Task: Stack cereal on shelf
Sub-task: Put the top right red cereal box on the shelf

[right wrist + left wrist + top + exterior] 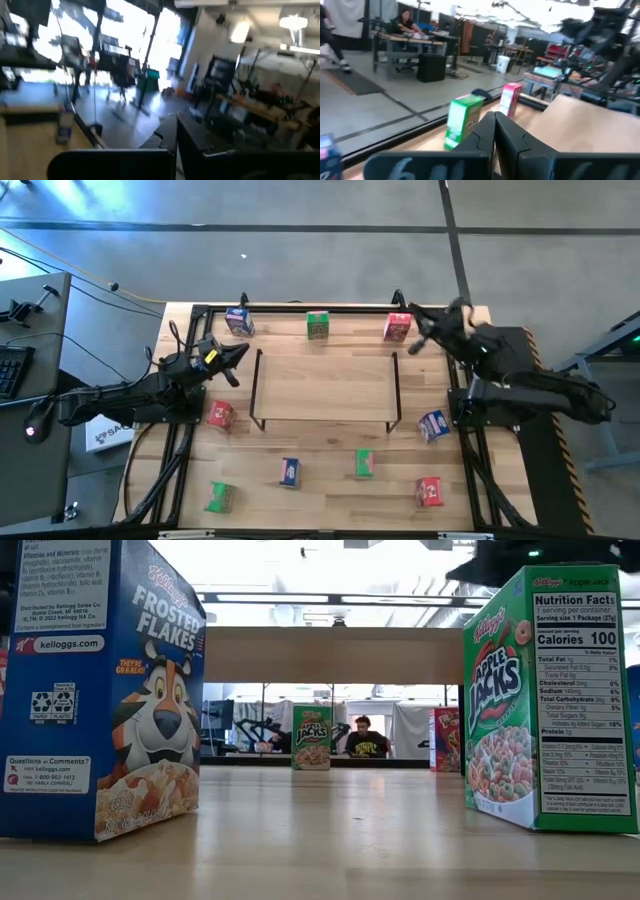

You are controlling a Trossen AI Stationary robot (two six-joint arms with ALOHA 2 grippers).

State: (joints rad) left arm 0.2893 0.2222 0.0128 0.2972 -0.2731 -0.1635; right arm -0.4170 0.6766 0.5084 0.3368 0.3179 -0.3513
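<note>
Nine cereal boxes (pixel 318 325) ring the bare shelf (pixel 325 387) at table (pixel 330 500) centre. Left end effector (pixel 240 352), fingers together, hovers at ten o'clock; right end effector (pixel 415 345), also together, at two o'clock.

You see a light wood bench (pixel 330 480) carrying the shelf (pixel 325 385), whose thin frame is black and whose top is the same pale wood. The cereal boxes come in three colours: blue ones printed with a cartoon tiger and white lettering (pixel 100 690), green ones showing multicoloured rings and a white nutrition panel (pixel 545 700), and red ones (pixel 397 327) whose print is too small to read. Both arms are dark, the left tool (pixel 240 352) carrying a small yellow mark just behind it, the right tool (pixel 415 345) plain black.
</note>
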